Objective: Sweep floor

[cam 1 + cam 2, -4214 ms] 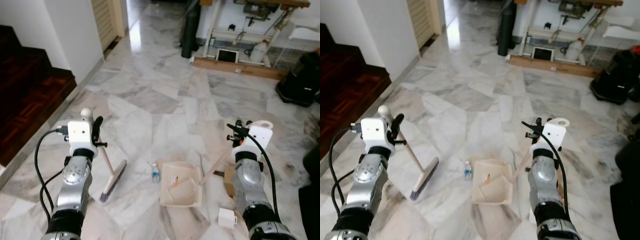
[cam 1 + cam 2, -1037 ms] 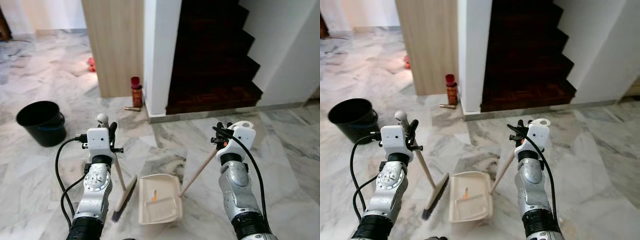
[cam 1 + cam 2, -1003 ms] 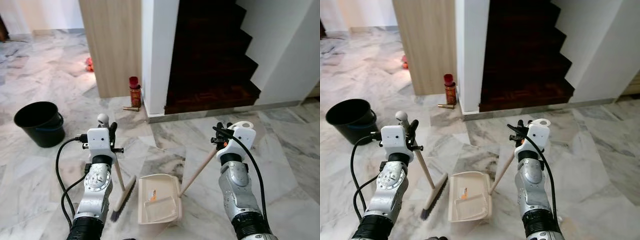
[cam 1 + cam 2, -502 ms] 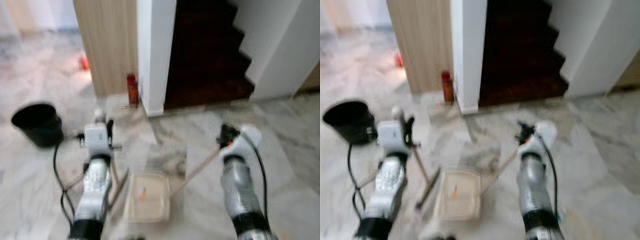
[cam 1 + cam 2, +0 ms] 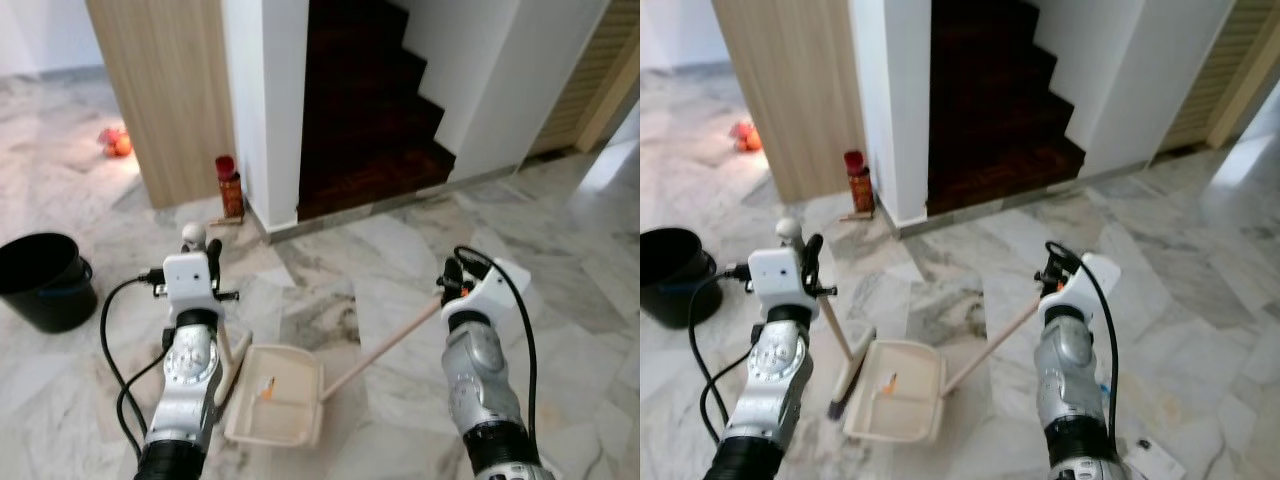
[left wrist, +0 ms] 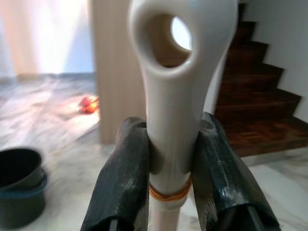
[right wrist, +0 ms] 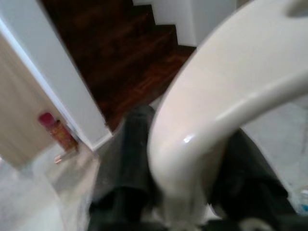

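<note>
My left gripper (image 5: 203,268) is shut on the top of the broom handle (image 6: 174,72), just under its rounded end with the hole. The broom head (image 5: 846,386) rests on the marble floor beside the cream dustpan (image 5: 276,396). A small orange scrap (image 5: 266,390) lies inside the dustpan. My right gripper (image 5: 455,287) is shut on the cream grip (image 7: 216,110) at the top of the dustpan's long wooden handle (image 5: 380,346), which slants down to the pan on the floor between my arms.
A dark wooden staircase (image 5: 368,130) rises straight ahead between white walls. A red can (image 5: 230,186) stands by the wood panel (image 5: 165,90). A black bucket (image 5: 40,281) sits at far left. A louvred door (image 5: 598,70) is at far right. White paper (image 5: 1156,461) lies near my right side.
The camera has turned right: stairs and bucket slid left and the louvred door came into view. Both grippers keep their hold; broom and dustpan travelled along with me.
</note>
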`<state>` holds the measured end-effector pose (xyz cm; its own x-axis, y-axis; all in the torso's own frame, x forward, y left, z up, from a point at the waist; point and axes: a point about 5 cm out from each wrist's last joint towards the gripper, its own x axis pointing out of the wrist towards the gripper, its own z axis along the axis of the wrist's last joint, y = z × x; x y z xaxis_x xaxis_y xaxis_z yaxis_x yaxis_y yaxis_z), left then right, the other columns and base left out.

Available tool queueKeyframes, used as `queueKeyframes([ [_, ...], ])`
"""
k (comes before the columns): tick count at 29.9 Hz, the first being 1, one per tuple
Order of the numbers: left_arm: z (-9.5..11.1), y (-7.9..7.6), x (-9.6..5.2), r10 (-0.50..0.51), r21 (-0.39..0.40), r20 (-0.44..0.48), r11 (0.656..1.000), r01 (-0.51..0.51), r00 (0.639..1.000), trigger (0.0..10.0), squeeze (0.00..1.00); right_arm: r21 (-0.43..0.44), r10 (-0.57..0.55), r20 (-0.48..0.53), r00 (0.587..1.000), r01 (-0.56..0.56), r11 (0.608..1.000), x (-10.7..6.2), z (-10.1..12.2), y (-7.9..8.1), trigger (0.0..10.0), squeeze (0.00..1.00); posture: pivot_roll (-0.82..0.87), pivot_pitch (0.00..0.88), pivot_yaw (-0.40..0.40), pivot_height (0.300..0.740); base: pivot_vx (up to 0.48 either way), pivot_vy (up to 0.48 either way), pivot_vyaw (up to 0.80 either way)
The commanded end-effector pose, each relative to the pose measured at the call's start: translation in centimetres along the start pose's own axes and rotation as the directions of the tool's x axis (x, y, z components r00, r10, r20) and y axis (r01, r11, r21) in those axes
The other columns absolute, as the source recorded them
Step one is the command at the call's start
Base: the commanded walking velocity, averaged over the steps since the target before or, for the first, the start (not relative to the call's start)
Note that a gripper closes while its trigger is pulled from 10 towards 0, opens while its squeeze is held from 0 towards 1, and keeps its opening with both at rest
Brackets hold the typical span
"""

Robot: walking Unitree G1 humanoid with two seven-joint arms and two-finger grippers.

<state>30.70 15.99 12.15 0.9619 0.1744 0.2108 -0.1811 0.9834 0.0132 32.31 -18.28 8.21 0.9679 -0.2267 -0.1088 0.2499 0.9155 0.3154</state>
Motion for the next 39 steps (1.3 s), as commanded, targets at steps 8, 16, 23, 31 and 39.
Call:
queueKeyframes([
  [8,1.03,0.63,0.44,0.023,0.010,0.049,1.000,-0.024,0.999,10.0,0.00,0.033,0.054,0.049,0.997,-0.055,0.998,0.34,1.20,1.69,10.0,0.00,0.06,0.000,-0.059,0.740,0.000,0.373,0.00],
  [16,0.88,0.67,0.39,0.015,0.015,0.044,1.000,-0.015,0.999,10.0,0.00,0.031,0.054,0.051,0.997,-0.056,0.998,0.33,1.19,1.61,10.0,0.00,0.06,0.000,-0.058,0.740,0.000,0.372,0.00],
  [23,0.79,0.43,0.25,0.004,0.013,0.042,1.000,-0.005,0.999,10.0,0.00,0.029,0.055,0.057,0.997,-0.057,0.998,0.35,1.31,1.41,10.0,0.00,0.06,0.000,-0.060,0.740,0.000,0.373,0.00],
  [31,0.76,0.44,0.24,-0.001,0.016,0.042,1.000,0.000,0.999,10.0,0.00,0.034,0.065,0.051,0.997,-0.067,0.997,0.23,1.01,1.70,10.0,0.00,0.07,0.000,-0.059,0.740,0.000,0.375,0.00],
  [39,0.91,0.49,0.33,-0.004,0.023,0.043,1.000,0.003,0.999,10.0,0.00,0.038,0.077,0.054,0.996,-0.079,0.996,0.14,1.01,2.10,10.0,0.00,0.07,0.000,-0.058,0.740,0.000,0.373,0.00],
])
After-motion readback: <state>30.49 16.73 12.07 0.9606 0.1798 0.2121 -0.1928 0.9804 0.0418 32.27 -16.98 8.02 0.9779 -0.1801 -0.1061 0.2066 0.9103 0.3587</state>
